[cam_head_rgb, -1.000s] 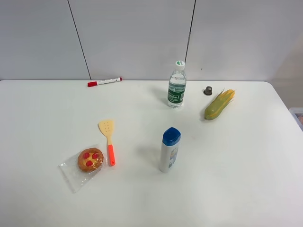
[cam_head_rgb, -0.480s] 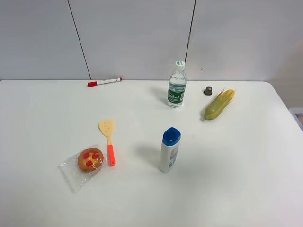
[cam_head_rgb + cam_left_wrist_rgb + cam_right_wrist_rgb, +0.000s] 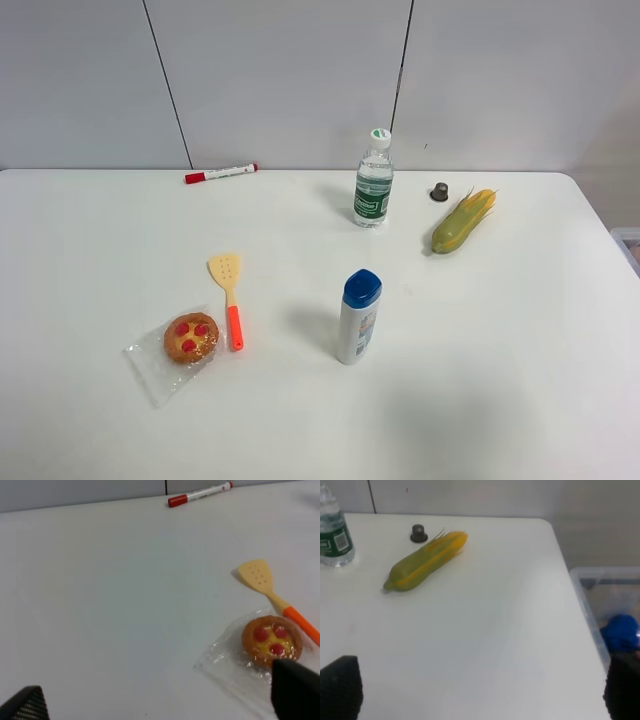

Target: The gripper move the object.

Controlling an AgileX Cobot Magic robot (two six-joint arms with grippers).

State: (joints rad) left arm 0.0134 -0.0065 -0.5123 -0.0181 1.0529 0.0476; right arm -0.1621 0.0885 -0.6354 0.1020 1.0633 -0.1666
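The object [image 3: 439, 191] is a tiny grey-brown cup standing near the table's far edge, just left of the corn's tip. In the right wrist view the object [image 3: 418, 533] sits far ahead of my right gripper [image 3: 480, 690], whose two dark fingertips [image 3: 339, 686] stand wide apart with only bare table between them. My left gripper [image 3: 160, 700] is open too, over the table by the wrapped tart [image 3: 271, 640]. Neither arm shows in the exterior high view.
A corn cob [image 3: 463, 221] lies beside the object, with a water bottle [image 3: 374, 180] to its left. A blue-capped white bottle [image 3: 358, 317] stands mid-table. A spatula [image 3: 229, 295], tart [image 3: 190, 338] and red-capped marker [image 3: 220, 173] lie on the left. A plastic bin [image 3: 610, 610] sits off the right edge.
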